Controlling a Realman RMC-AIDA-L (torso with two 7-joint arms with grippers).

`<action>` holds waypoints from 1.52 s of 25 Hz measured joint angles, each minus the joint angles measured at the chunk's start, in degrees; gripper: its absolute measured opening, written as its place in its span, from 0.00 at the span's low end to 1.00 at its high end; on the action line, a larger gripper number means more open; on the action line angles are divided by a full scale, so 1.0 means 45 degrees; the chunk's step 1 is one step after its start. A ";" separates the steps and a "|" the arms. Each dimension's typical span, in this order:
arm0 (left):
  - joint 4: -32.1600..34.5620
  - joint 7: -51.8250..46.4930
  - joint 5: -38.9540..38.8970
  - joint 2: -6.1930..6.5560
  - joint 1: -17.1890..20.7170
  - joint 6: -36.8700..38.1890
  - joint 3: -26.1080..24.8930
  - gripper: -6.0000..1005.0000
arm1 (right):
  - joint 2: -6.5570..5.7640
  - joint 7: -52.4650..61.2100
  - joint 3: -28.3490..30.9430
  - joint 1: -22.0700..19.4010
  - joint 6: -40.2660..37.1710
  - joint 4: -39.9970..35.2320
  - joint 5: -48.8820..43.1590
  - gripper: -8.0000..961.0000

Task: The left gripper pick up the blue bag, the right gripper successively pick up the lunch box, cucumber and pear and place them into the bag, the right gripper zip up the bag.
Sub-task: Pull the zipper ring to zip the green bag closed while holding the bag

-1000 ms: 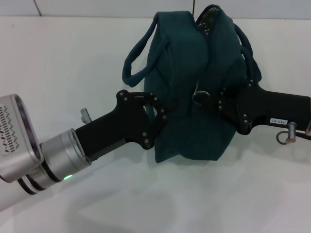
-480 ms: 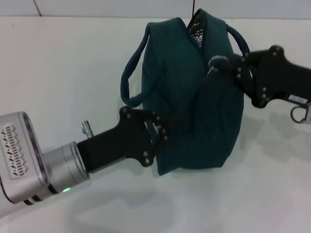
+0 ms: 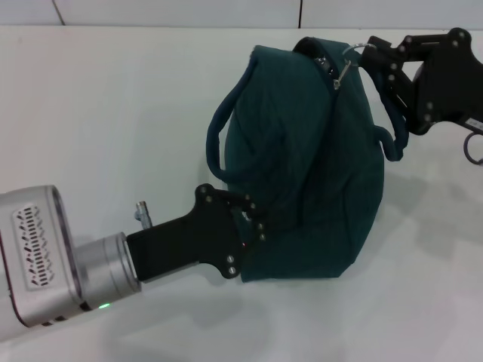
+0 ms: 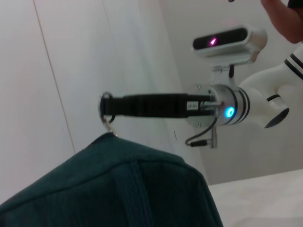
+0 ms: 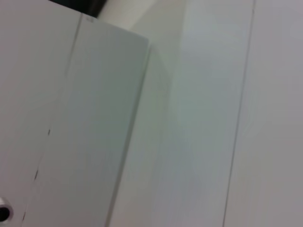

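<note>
- Lunch box, cucumber and pear: none can be seen; the blue bag (image 3: 306, 166) is closed along most of its top, so its inside is hidden. Only a small dark gap shows at the upper end of the zipper, contents not readable.
- Blue bag sits mid-frame in the head view, bulging, standing on the white table (image 3: 113, 113); one loop handle (image 3: 219, 139) hangs off its left side, the other curls down its right side.
- Left gripper (image 3: 253, 226), lower centre of the head view, is clamped on the bag's lower left edge; fingertips are buried in the fabric.
- Right gripper (image 3: 370, 54), upper right of the head view, is pinched together on the metal ring pull (image 3: 355, 51) at the bag's top; the arm is cut off by the frame's right edge.
- Left wrist view: bag fabric (image 4: 123, 189) fills the bottom, the right gripper (image 4: 105, 105) holds the ring above it.
- Right wrist view shows only pale panels; nothing of the task is readable there.
</note>
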 joint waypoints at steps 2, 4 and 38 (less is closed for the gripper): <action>-0.0005 -0.0051 -0.0334 -0.0027 0.0173 0.0083 -0.0209 0.12 | 0.0038 -0.0412 -0.0031 -0.0086 -0.0400 0.0030 0.0096 0.03; -0.0008 -0.0186 -0.0943 -0.0106 0.0405 0.0327 -0.0387 0.13 | 0.0062 -0.0572 -0.0088 -0.0174 -0.0693 0.0036 0.0188 0.03; 0.0095 -0.1999 -0.3287 -0.0194 0.0592 0.1549 -0.0451 0.83 | 0.0124 -0.3981 -0.4261 -0.0404 -0.0147 0.0905 0.3728 0.02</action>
